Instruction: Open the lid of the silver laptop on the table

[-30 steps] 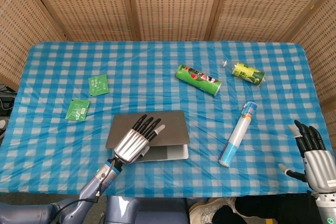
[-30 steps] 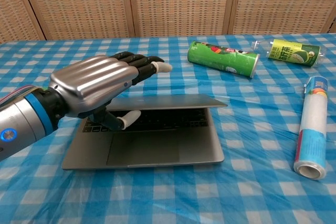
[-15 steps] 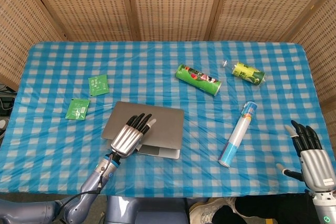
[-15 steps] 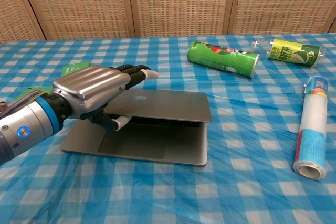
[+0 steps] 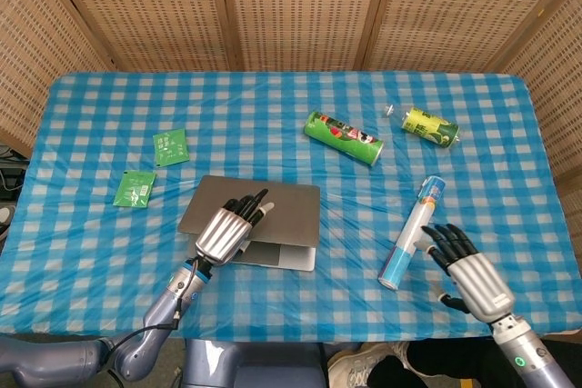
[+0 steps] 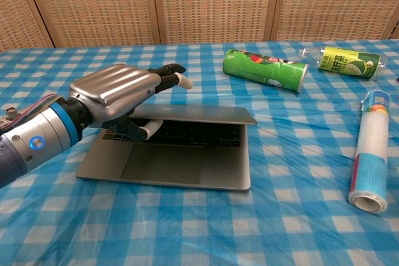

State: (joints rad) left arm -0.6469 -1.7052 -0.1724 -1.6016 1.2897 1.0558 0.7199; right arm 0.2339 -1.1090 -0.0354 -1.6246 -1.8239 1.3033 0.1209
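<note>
In the head view, the laptop (image 5: 264,221) is seen left of the desk's (image 5: 273,124) middle, its long axis running left to right and turned slightly clockwise. The lid (image 5: 273,209) is raised a little, its hinge edge at the far side and the opening toward the robot. The left hand (image 5: 227,229) is laid over the near left part of the lid, fingers (image 5: 253,206) stretched along the top. The right hand (image 5: 468,270) is held above the desk's near right, fingers spread and holding nothing, just beside the white tube (image 5: 411,232). A green can (image 5: 343,137) and a yellow-green bottle (image 5: 429,126) lie farther back; two green packets (image 5: 151,166) lie at the left.

In the chest view, the keyboard (image 6: 187,133) is visible under the partly lifted lid (image 6: 199,114). The left hand (image 6: 115,96) grips the left part of the lid's near edge, its thumb apparently beneath and its fingers (image 6: 171,74) above. The right hand is not seen here.
</note>
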